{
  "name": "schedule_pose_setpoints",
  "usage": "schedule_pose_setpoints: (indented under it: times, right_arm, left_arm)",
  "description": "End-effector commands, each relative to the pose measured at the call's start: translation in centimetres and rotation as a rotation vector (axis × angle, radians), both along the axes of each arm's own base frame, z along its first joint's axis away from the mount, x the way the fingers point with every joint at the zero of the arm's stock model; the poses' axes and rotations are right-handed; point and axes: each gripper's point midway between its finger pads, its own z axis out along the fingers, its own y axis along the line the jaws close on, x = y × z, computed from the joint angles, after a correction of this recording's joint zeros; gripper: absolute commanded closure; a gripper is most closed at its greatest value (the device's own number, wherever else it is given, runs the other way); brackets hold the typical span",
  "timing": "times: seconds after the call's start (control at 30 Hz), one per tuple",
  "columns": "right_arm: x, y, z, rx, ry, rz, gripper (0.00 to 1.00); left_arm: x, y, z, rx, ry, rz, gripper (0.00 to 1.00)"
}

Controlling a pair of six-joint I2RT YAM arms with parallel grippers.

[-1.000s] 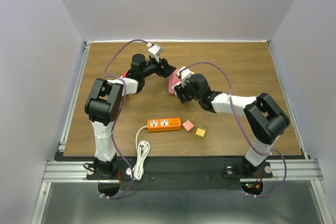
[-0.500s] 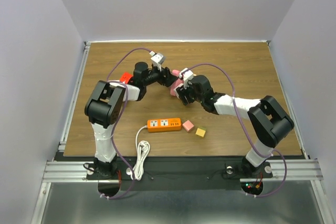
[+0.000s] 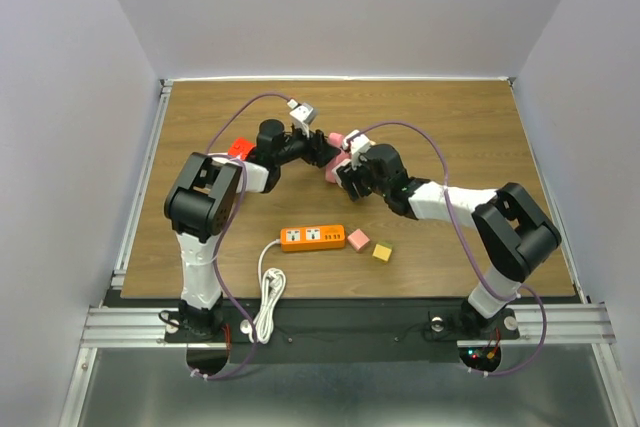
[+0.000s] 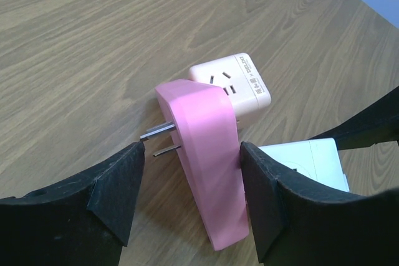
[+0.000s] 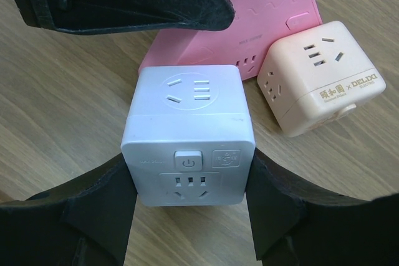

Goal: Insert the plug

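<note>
A flat pink plug adapter [image 4: 209, 172] is held on edge above the table, its two metal prongs pointing left. My left gripper [image 4: 190, 154] is open and straddles it: the right pad is against its side, the left pad is apart from the prongs. A cream cube socket [image 4: 234, 88] sits just behind it. My right gripper [image 5: 190, 197] is shut on a white cube socket [image 5: 187, 129] with a power button, held above the table against the pink adapter [image 5: 249, 35]. In the top view both grippers, left [image 3: 318, 150] and right [image 3: 345, 167], meet at the table's middle.
An orange power strip [image 3: 313, 237] with a coiled white cable [image 3: 268, 297] lies near the front. A small pink cube [image 3: 358, 240] and a yellow cube [image 3: 382, 252] lie to its right. A red object [image 3: 240, 148] sits by the left arm.
My left gripper has moved toward my base and closed in around the pink adapter. The right gripper with the white cube has hardly moved.
</note>
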Motion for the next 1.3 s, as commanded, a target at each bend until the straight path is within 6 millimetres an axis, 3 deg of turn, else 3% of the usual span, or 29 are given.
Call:
schedule_pose_setpoints:
  times: [0.0, 0.33, 0.5, 0.53, 0.7, 0.87, 0.93, 1.17, 1.27]
  right_arm:
    - [1.3, 0.2, 4.3, 0.084, -0.14, -0.016, 0.99]
    - [1.4, 0.1, 5.8, 0.116, -0.216, -0.005, 1.0]
    - [0.9, 0.5, 6.6, 0.135, -0.233, 0.031, 0.99]
    - [0.8, 0.5, 6.7, 0.137, -0.235, 0.032, 1.0]
    - [-0.6, -0.1, 8.4, 0.181, -0.255, 0.037, 1.0]
    - [-1.3, -0.7, 10.2, 0.228, -0.268, 0.016, 1.0]
    - [-1.5, -0.9, 10.4, 0.233, -0.264, 0.005, 1.0]
    - [-2.7, -1.2, 10.9, 0.252, -0.248, 0.021, 1.0]
    - [-2.9, -1.3, 11.0, 0.256, -0.242, 0.016, 0.99]
  left_arm:
    - [0.7, -0.7, 2.1, -0.023, -0.065, -0.013, 0.29]
    - [1.1, -1.0, 0.7, -0.004, -0.027, -0.023, 0.48]
    - [0.9, -1.0, 0.4, -0.013, -0.007, -0.028, 0.67]
    - [0.7, -1.0, 0.2, -0.013, -0.001, -0.027, 0.76]
    - [1.1, 0.4, -0.6, -0.03, 0.034, 0.029, 0.99]
    - [0.9, 3.3, -0.5, -0.218, 0.135, 0.042, 1.0]
    - [0.7, 3.8, 0.8, -0.268, 0.097, 0.047, 1.0]
    - [-1.6, 5.1, 2.6, -0.364, 0.102, 0.124, 1.0]
    - [-3.4, 6.0, 2.7, -0.442, 0.129, 0.16, 1.0]
